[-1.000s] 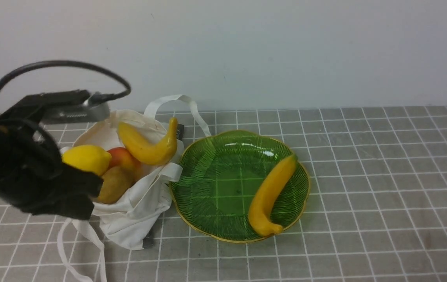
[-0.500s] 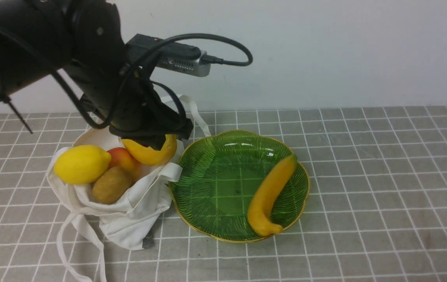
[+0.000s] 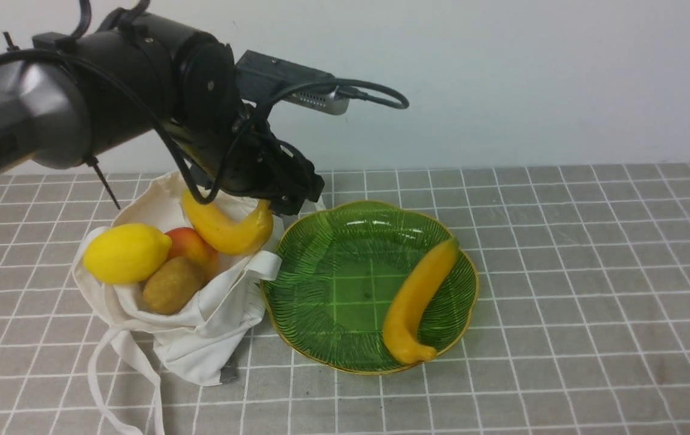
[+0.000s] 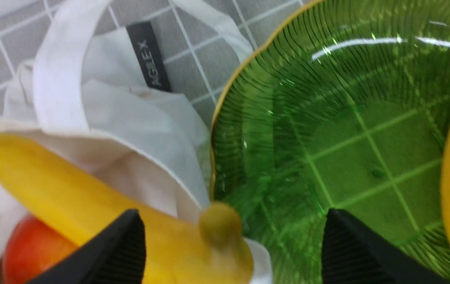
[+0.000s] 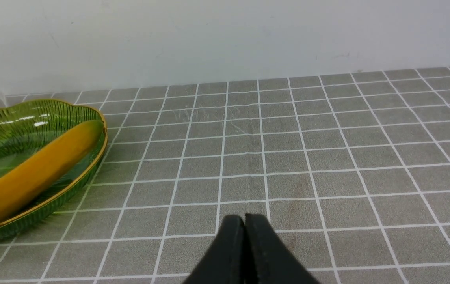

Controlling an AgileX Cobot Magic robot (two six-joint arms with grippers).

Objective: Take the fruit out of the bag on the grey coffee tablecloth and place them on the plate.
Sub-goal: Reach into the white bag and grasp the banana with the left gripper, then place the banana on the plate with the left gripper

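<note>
Left wrist view is showing the left gripper (image 4: 231,244) hovering, jaws spread, over a banana (image 4: 51,185) lying in the bag (image 4: 130,118) beside the plate (image 4: 327,79), where another banana (image 3: 417,299) is resting. Meanwhile the right gripper (image 5: 244,225) is hanging above the grey tablecloth (image 5: 327,157), jaws pressed together, empty.

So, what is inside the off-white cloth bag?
Four glossy fruits show in the soft off-white cloth bag: a curved yellow banana, a yellow lemon, a red-orange round fruit and a brown oval kiwi. Anything deeper is covered by these fruits and the cloth.
</note>
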